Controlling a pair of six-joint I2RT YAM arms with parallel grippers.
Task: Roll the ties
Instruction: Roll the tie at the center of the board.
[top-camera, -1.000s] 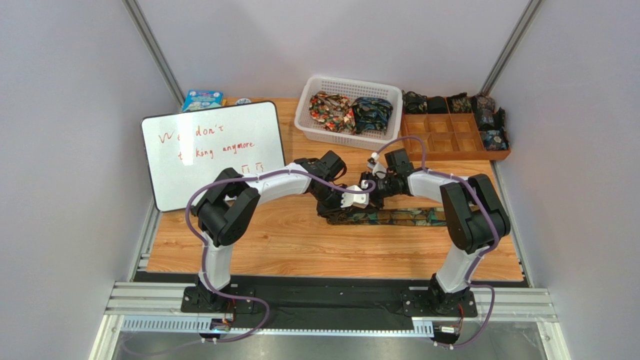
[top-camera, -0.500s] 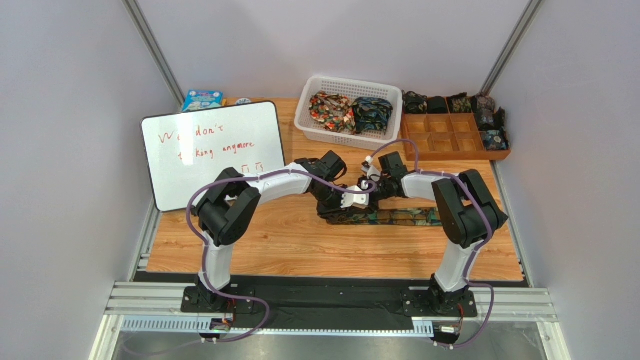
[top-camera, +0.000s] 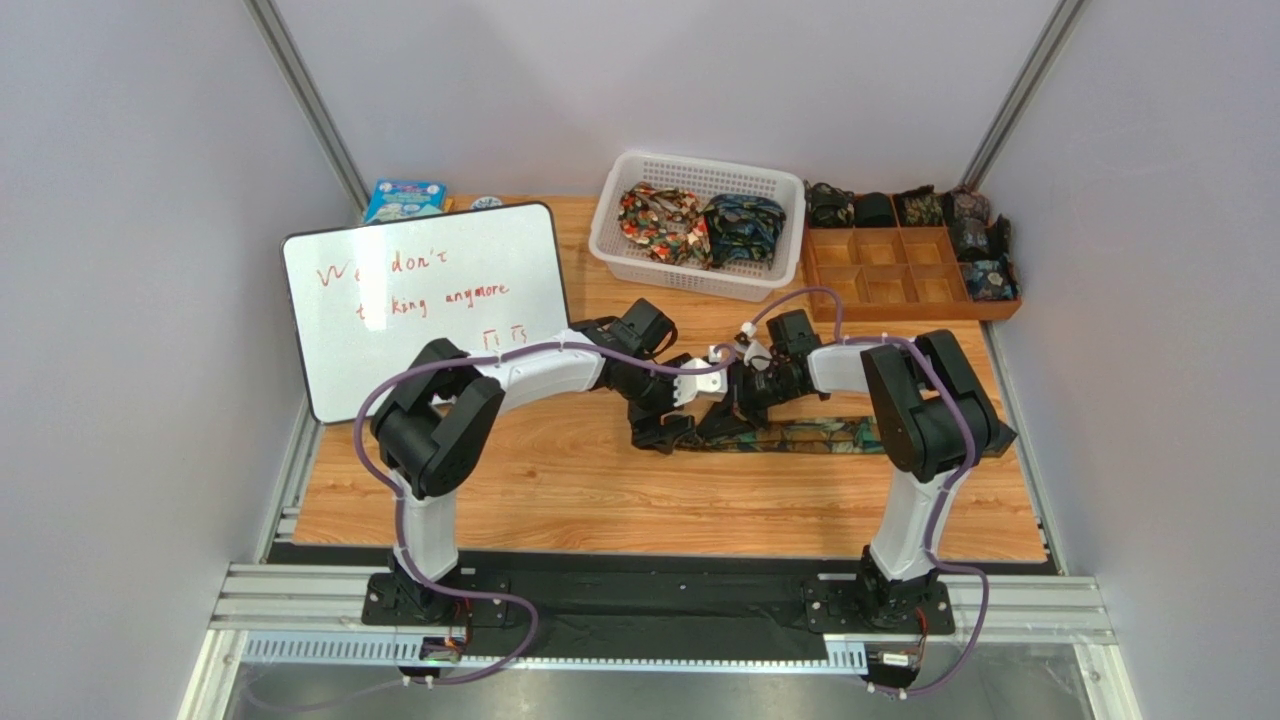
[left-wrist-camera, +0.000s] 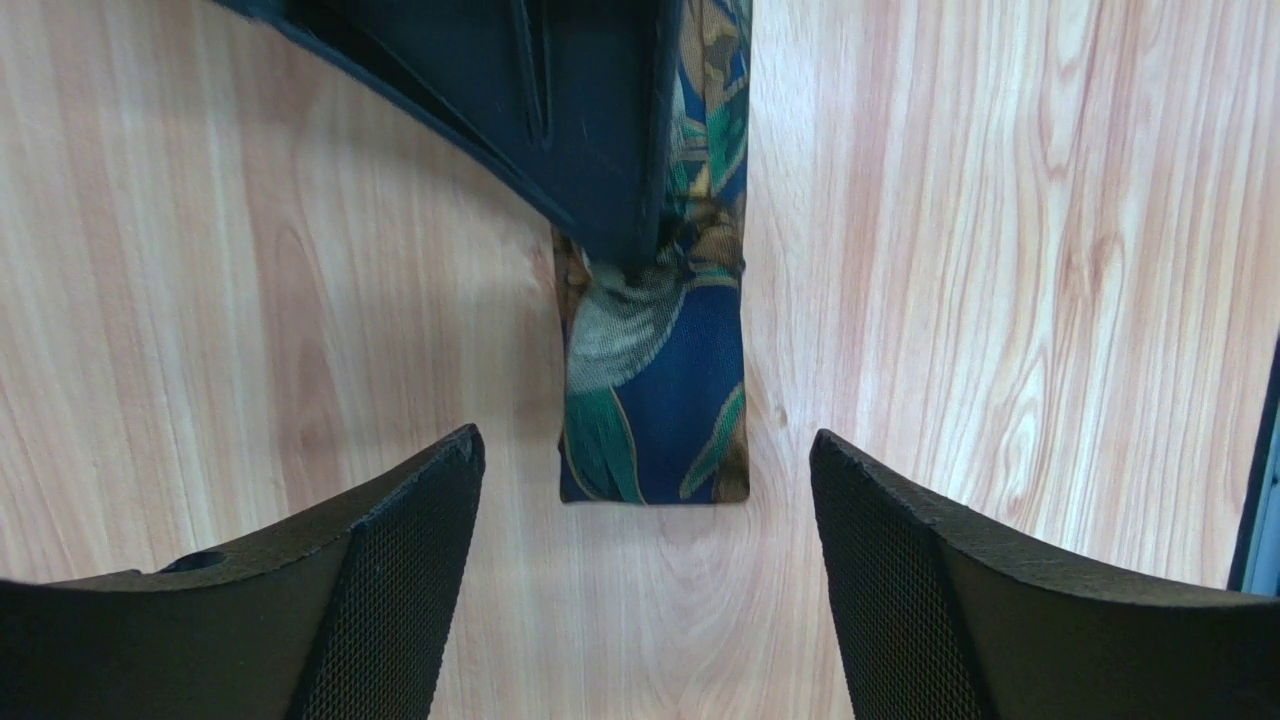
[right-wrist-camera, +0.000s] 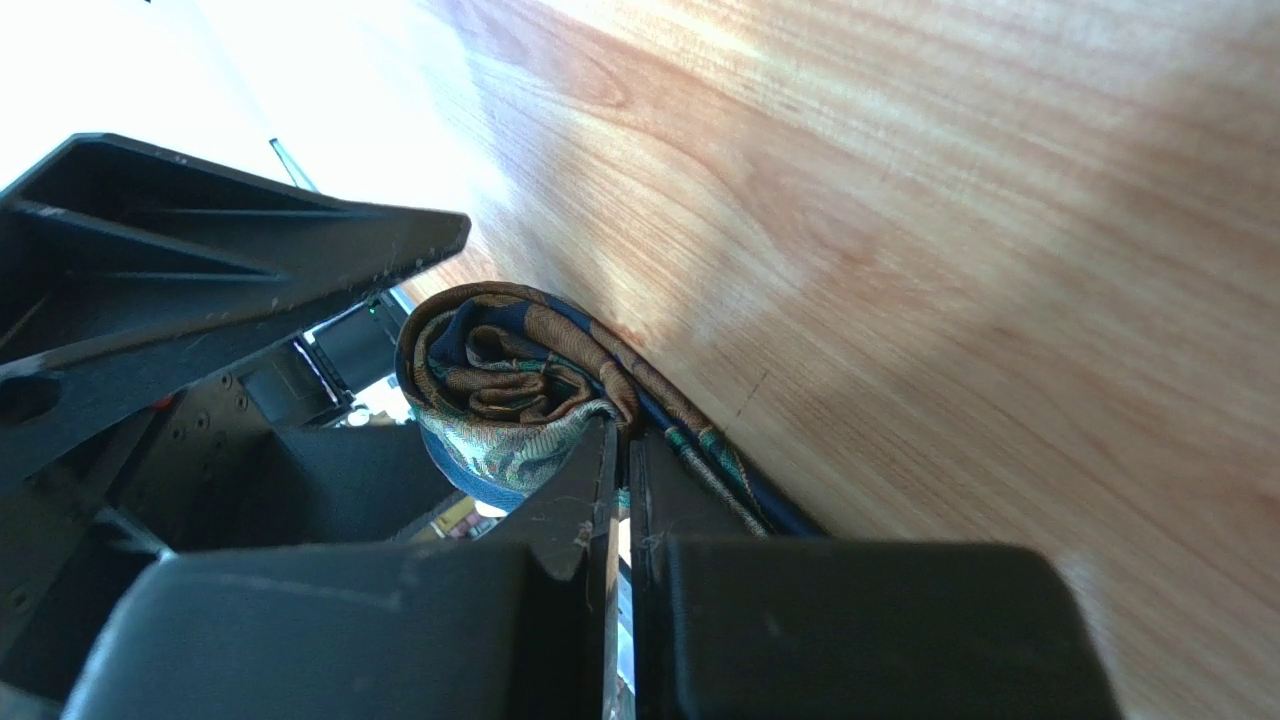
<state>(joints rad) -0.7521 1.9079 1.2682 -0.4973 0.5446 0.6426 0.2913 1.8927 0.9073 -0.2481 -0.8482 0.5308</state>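
Note:
One tie (top-camera: 812, 435), dark blue with green and gold patterning, lies flat along the wooden table, its narrow end pointing left. My right gripper (top-camera: 720, 425) is shut on that tie near the left end, and the fabric curls into a small loop (right-wrist-camera: 504, 375) just past the right gripper (right-wrist-camera: 621, 428). In the left wrist view those black right fingers (left-wrist-camera: 571, 120) pinch the tie (left-wrist-camera: 654, 405) from above. My left gripper (top-camera: 663, 426) stands open just left of the tie's end. The left gripper (left-wrist-camera: 646, 446) straddles that end without touching it.
A white slotted basket (top-camera: 613, 225) at the back holds two bunched ties (top-camera: 666, 222) (top-camera: 744, 228). A brown compartment tray (top-camera: 902, 281) at the back right has small rolled ties (top-camera: 984, 240) in its far and right cells. A whiteboard (top-camera: 428, 300) leans at the left.
The left gripper opened wide and let go of the tie's end. The right gripper moved down and shut on the tie there.

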